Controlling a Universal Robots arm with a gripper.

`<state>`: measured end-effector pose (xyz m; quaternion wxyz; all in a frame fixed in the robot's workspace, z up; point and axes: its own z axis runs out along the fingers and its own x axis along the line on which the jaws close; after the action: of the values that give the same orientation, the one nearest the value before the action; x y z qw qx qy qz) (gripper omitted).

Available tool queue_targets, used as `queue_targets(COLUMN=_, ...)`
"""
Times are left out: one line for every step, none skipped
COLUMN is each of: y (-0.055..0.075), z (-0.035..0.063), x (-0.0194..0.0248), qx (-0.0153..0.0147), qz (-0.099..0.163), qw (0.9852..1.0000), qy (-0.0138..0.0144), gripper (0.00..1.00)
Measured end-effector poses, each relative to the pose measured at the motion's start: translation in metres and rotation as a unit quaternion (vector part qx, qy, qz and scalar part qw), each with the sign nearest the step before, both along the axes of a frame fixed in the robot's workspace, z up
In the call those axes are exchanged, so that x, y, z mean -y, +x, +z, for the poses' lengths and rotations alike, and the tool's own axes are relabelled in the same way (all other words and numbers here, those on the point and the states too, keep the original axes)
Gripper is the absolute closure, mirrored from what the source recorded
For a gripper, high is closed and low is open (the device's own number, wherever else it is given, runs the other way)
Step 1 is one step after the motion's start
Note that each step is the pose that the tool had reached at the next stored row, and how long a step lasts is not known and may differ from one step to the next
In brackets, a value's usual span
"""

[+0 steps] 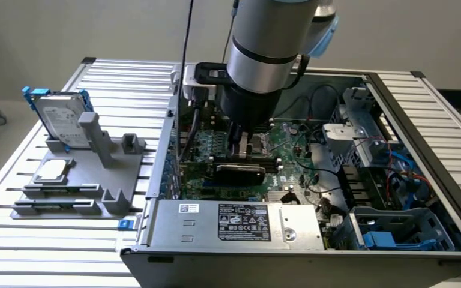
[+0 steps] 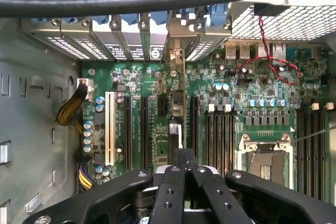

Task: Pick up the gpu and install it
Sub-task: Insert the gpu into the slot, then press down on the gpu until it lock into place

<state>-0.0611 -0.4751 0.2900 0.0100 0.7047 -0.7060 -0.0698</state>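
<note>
A: One item queried, exterior view: where is the gpu logged?
B: Inside the open computer case, upright over the motherboard, near the exterior view's middle, directly under the gripper.
A: Wrist view?
B: Card seen edge-on, pinched between narrow-set fingers, lined along the expansion slots. Step judged: installation, seating stage; whether fully seated cannot be told. A straight press, edge kept in line with its slot, is judged to be required.
</note>
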Motion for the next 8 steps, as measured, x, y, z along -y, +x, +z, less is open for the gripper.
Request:
queue_targets(y=0.0, z=0.0, x=0.0, qx=0.0, qz=0.0, qw=1.0, qy=0.0, gripper=0.89)
queue_targets(y=0.0, z=0.0, x=0.0, qx=0.0, qz=0.0, qw=1.0, qy=0.0, gripper=0.89)
queue_targets(y=0.0, z=0.0, x=0.0, qx=0.0, qz=0.0, qw=1.0, qy=0.0, gripper=0.89)
queue_targets(y=0.0, z=0.0, x=-0.0001, qx=0.0, qz=0.0, qw=1.0, qy=0.0, gripper=0.89)
queue_targets(y=0.0, z=0.0, x=0.0, qx=0.0, qz=0.0, qw=1.0, qy=0.0, gripper=0.89)
queue_targets(y=0.0, z=0.0, x=0.0, qx=0.0, qz=0.0, qw=1.0, qy=0.0, gripper=0.89)
queue_targets(y=0.0, z=0.0, x=0.0, qx=0.0, qz=0.0, qw=1.0, qy=0.0, gripper=0.89)
queue_targets(y=0.0, z=0.0, x=0.0, qx=0.0, qz=0.0, qw=1.0, qy=0.0, gripper=0.89)
